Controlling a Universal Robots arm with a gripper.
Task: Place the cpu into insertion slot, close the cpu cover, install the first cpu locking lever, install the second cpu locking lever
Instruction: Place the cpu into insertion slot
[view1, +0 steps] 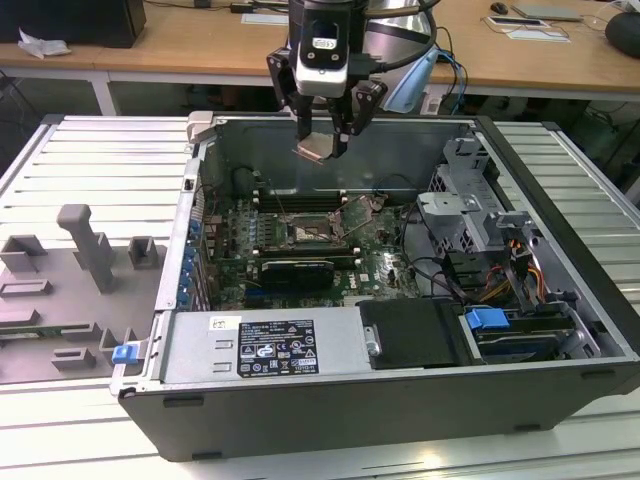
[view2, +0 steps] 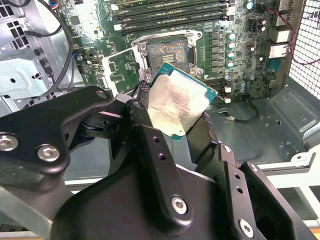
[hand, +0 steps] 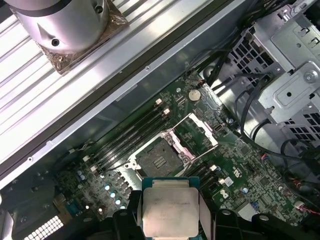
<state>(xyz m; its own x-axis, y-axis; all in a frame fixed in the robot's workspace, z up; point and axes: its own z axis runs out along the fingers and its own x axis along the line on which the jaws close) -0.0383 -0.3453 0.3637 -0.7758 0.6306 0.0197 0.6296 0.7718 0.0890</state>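
An open computer case (view1: 400, 410) lies on a slatted table (view1: 110, 160) beside grey fixtures (view1: 85, 245).

Pale square cpu (view1: 315, 148) hangs tilted at upper centre of the exterior view, above the dark, bare insertion slot (view1: 305, 232); cpu cover (hand: 205, 131) stands open.

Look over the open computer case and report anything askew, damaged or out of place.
Nothing looks damaged or spilled. The pale silvery square cpu hangs in the black gripper above the case, and in the second wrist view sits skewed to the dark square insertion slot. Its thin metal cpu cover stands swung open.
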